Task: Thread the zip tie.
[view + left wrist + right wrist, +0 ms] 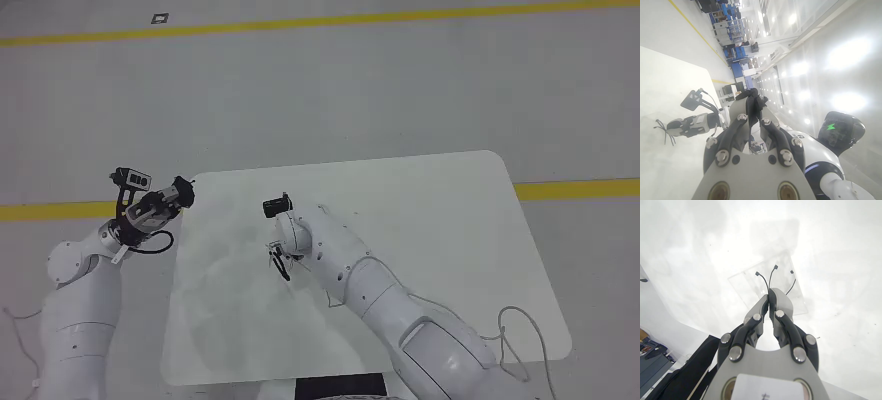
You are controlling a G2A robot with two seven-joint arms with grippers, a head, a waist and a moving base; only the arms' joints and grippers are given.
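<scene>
The right gripper (769,294) hangs over the left half of the white table (450,200), about midway between its far and near edges. Its fingers are pressed together on black zip ties (775,266). Two straps rise from between the fingertips and splay apart, each ending in a small square head. A third tie (791,272) curves beside them. Its lower end passes behind one finger, so it cannot be told whether the grip holds it too.

Beneath the ties a clear sheet (749,283) lies flat on the table, its outline faint against the white surface. Whether the ties touch it cannot be made out.

From above, the right gripper (278,262) and its zip ties (277,265) show as little more than a dark tangle under the wrist. The left wrist view catches the same right gripper (668,130) farther off, with the zip ties (665,137) hanging from its tip towards the tabletop.

The left gripper (183,192) sits at the table's far left corner, well apart from the ties. In its own view the left gripper (753,96) has its fingers drawn together. Ragged black material at the tips is hard to identify.
</scene>
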